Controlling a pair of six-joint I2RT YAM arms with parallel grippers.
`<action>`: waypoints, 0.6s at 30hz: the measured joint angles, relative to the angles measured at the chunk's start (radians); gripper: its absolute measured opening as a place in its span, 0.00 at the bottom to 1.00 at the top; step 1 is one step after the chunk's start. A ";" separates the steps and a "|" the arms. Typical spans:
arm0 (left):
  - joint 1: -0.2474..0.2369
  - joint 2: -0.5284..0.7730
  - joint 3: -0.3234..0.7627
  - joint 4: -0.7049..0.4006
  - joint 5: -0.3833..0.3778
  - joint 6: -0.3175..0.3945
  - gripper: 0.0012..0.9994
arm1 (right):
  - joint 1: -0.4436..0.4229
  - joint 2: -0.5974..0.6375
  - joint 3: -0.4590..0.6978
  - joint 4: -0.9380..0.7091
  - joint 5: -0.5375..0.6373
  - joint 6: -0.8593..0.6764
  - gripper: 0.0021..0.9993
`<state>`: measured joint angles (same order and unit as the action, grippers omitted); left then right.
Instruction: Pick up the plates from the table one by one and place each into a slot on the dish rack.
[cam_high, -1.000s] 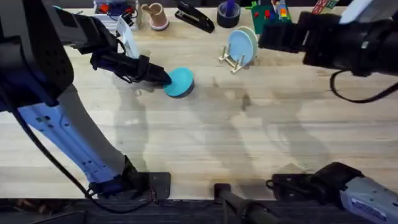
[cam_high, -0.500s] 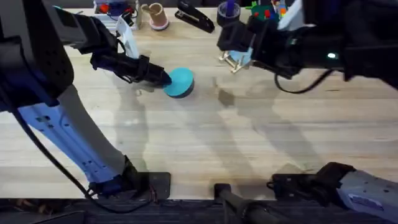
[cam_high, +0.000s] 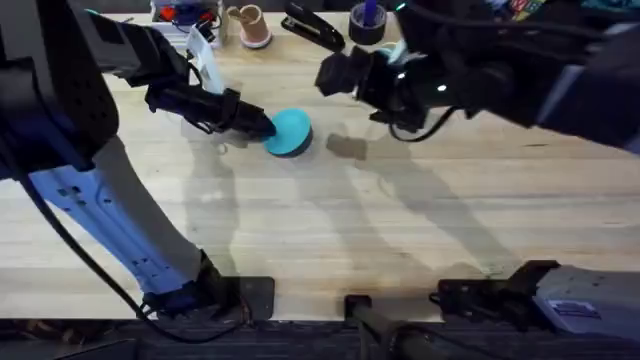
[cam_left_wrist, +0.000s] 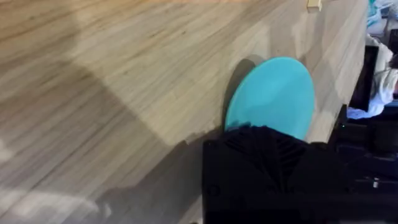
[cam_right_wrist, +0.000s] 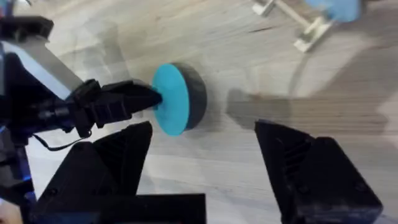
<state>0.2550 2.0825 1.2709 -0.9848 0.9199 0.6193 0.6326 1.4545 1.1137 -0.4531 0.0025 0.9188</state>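
Turquoise plate tilted up, pinched by left gripper for lifting; right gripper nearby, jaws apart.

Looked over every view for writing and honestly there's nothing legible. No label, brand, number or sign I can make out on the table, and the clutter along its far edge is too small and blurry to read anything off it.
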 joint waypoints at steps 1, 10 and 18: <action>0.000 0.000 0.000 0.000 0.000 0.000 0.04 | 0.009 0.017 0.000 0.015 -0.001 0.002 1.00; 0.000 0.000 0.000 0.000 0.000 0.000 0.04 | 0.044 0.142 0.000 0.149 -0.066 0.029 0.99; 0.000 0.000 0.000 0.000 0.000 -0.003 0.04 | 0.046 0.274 0.000 0.245 -0.137 0.044 0.98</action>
<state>0.2550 2.0823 1.2709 -0.9845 0.9198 0.6167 0.6783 1.7285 1.1137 -0.2085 -0.1342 0.9623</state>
